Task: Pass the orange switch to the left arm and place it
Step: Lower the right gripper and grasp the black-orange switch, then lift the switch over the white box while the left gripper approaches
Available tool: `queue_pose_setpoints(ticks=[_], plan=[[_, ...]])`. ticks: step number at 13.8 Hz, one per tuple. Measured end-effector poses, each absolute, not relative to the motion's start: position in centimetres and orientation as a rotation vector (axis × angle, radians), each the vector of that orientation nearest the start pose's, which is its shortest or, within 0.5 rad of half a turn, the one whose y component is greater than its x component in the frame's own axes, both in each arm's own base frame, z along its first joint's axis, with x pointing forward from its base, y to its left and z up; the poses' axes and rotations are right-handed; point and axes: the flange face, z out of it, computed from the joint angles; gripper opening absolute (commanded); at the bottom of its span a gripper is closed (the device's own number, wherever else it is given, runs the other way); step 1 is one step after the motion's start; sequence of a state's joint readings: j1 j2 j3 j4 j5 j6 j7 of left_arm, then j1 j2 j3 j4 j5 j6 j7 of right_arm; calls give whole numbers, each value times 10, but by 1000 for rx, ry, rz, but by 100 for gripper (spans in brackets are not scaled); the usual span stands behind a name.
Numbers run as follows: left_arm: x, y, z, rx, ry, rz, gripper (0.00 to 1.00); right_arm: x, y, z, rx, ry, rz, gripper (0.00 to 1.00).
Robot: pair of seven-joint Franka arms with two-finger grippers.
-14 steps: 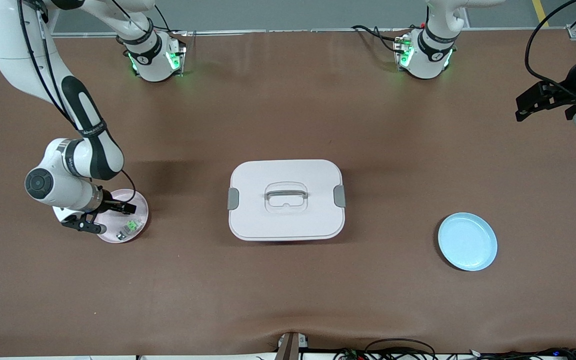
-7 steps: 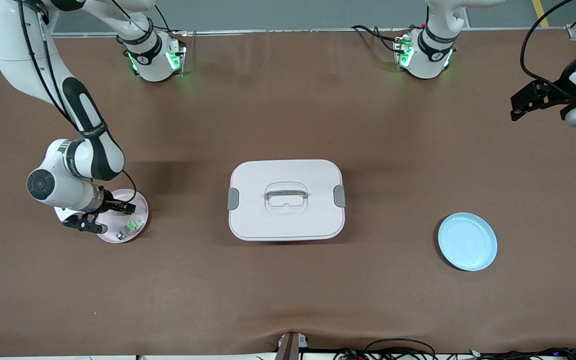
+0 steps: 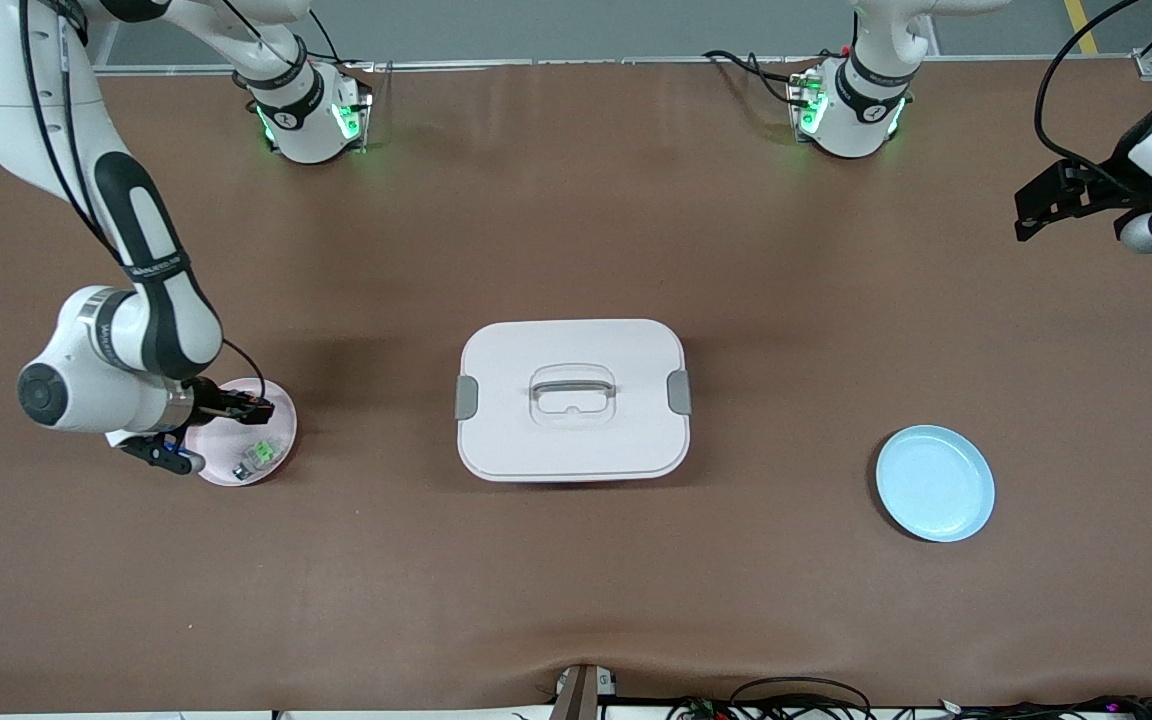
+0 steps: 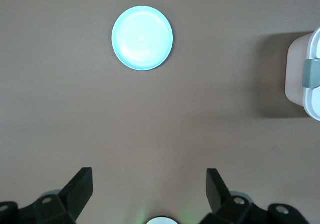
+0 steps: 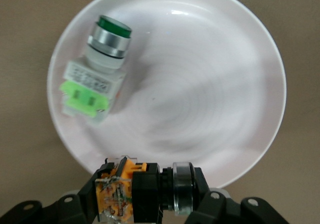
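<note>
The orange switch (image 5: 131, 193), a black block with an orange section and a clear round cap, is clamped between the fingers of my right gripper (image 5: 145, 204). In the front view the right gripper (image 3: 236, 408) holds it just above the pink plate (image 3: 274, 435) at the right arm's end of the table. The white box (image 3: 576, 450) with grey latches and a grey handle sits at the table's middle. My left gripper (image 3: 1036, 208) is open and empty, up in the air over the left arm's end of the table; its own view shows it (image 4: 149, 191) with the jaws wide apart.
A green-and-silver push button (image 5: 97, 73) lies on the pink plate (image 5: 210, 83), also seen in the front view (image 3: 254, 457). An empty light blue plate (image 3: 934, 483) lies toward the left arm's end, nearer to the front camera than the box; it also shows in the left wrist view (image 4: 142, 37).
The right arm has drawn back and risen a little over the pink plate with the switch in its gripper. The left gripper has drifted slightly toward the table's middle.
</note>
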State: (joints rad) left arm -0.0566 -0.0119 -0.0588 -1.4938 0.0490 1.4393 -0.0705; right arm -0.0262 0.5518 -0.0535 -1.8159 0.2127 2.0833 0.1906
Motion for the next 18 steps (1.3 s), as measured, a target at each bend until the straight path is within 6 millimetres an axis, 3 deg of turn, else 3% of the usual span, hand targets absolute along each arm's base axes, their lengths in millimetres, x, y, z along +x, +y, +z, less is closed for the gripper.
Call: queue_pose_setpoints(ticks=[6, 9, 11, 18], plan=[[534, -56, 656, -3087, 60, 59, 100, 629, 11, 255, -2745, 873, 575, 0], [534, -56, 656, -3087, 60, 58, 100, 629, 46, 289, -2623, 1008, 658, 0], [534, -58, 657, -3095, 63, 56, 100, 632, 84, 315, -2568, 1095, 686, 0], [532, -75, 671, -3183, 52, 23, 100, 630, 247, 391, -2419, 1354, 697, 0]])
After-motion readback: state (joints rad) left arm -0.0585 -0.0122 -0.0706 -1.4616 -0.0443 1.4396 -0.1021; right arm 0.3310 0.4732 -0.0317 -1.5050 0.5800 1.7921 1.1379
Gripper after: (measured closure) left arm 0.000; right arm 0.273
